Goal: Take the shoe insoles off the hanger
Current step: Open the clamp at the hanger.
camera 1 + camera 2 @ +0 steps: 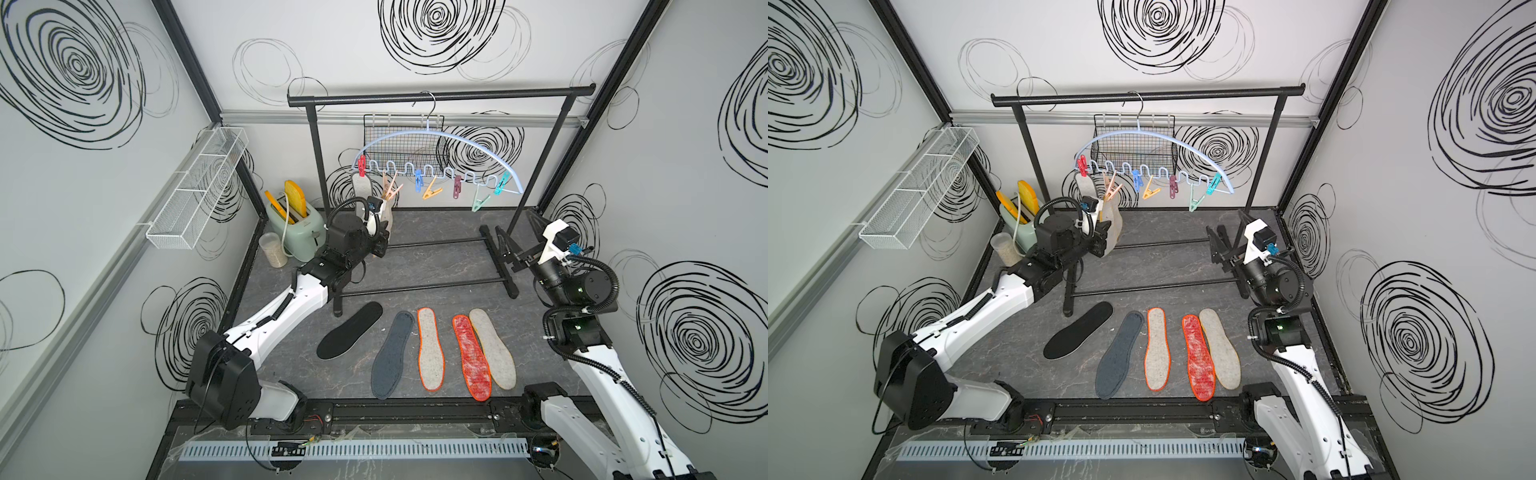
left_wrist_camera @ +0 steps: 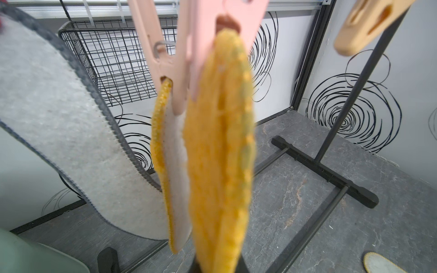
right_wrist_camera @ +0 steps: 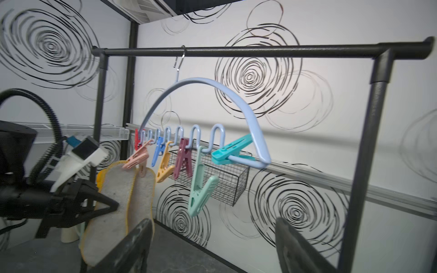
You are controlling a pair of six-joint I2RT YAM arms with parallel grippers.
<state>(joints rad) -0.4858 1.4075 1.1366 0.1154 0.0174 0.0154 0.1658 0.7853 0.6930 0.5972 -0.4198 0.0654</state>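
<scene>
Left wrist view, bottom centre: the left gripper (image 2: 217, 268) is clamping the yellow-edged felt insole (image 2: 220, 153) pegged under the pale blue arched plastic hanger (image 3: 196, 81), so tugging is probably risking unhooking it, while the right gripper (image 3: 214, 222) is standing with jaws apart.

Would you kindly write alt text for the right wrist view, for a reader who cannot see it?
A pale blue hanger hangs from a black garment rail, its coloured pegs mostly empty; at one end a pink peg holds a yellow-edged insole, which the left gripper grips. The right gripper stands open and empty in the foreground.
</scene>
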